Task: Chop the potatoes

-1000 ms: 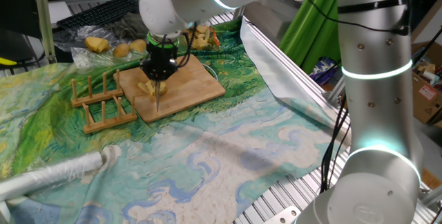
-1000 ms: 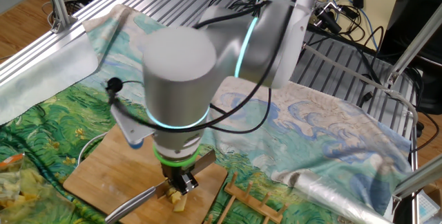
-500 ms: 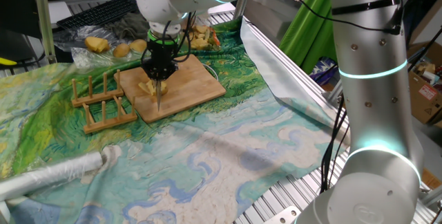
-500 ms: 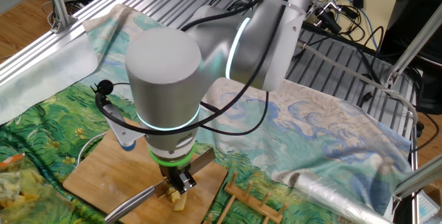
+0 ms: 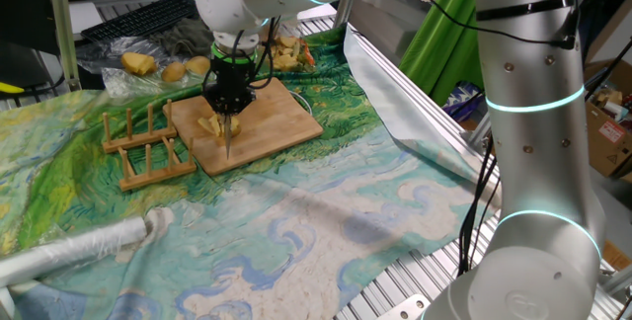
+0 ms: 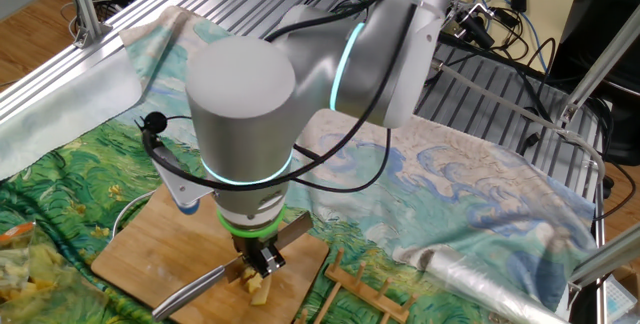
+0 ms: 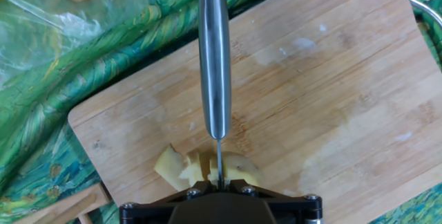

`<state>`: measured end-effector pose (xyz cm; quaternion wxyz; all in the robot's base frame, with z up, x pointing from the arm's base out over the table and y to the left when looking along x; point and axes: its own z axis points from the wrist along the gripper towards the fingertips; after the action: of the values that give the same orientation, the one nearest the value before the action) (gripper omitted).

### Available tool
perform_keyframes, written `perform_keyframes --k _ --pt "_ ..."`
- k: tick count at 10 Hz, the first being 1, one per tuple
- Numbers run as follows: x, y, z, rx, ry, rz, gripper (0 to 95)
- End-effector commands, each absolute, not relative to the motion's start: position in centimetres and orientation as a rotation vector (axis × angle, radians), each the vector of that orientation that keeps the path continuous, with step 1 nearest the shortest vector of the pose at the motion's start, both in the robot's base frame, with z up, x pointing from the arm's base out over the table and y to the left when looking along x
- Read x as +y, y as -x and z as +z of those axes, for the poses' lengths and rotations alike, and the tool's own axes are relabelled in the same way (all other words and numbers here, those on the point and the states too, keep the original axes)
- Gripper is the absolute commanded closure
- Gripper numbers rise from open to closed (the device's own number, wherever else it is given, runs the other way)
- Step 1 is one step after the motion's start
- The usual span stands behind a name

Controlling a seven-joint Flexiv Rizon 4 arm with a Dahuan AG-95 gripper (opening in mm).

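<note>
Several pale-yellow potato pieces [image 7: 181, 167] lie near the left end of the wooden board [image 7: 331, 99], right under my hand. My gripper [image 7: 218, 182] is shut on a steel knife [image 7: 214, 58], whose thin blade edge runs between two of the pieces and whose wide steel handle sticks out over the board. From one fixed view the gripper [image 5: 227, 113] hangs straight down over the potatoes [image 5: 209, 124] on the board [image 5: 281, 122]. In the other fixed view the gripper [image 6: 262, 262] sits on the potatoes [image 6: 258, 286], the knife [image 6: 190, 294] reaching out to the lower left.
A wooden rack [image 5: 143, 147] stands just left of the board, also visible in the other fixed view [image 6: 365, 299]. A plastic bag with whole potatoes [image 5: 148, 63] lies behind the board. A silvery roll [image 5: 79, 251] rests on the painted cloth near the front.
The arm's wrist housing has shifted slightly to the left above the board. The gripper, the knife and the potato pieces stay where they were.
</note>
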<state>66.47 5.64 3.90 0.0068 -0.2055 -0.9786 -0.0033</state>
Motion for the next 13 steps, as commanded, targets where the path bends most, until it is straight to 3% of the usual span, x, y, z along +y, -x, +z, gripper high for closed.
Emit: perform_keyframes --k 1,5,8,9,13 --pt "5.5 -66.5 4.1 -3.06 0.641 -0.009 95.0" --pt "5.3 -66.3 4.5 -3.056 0.646 -0.009 95.0" --pt "6.2 -66.9 -0.3 -3.098 0.698 -0.064 95.0" --pt "6.5 -67.1 -1.6 -3.108 0.671 0.018 95.0" --pt "6.1 -66.6 -0.1 -3.133 0.706 -0.022 95.0"
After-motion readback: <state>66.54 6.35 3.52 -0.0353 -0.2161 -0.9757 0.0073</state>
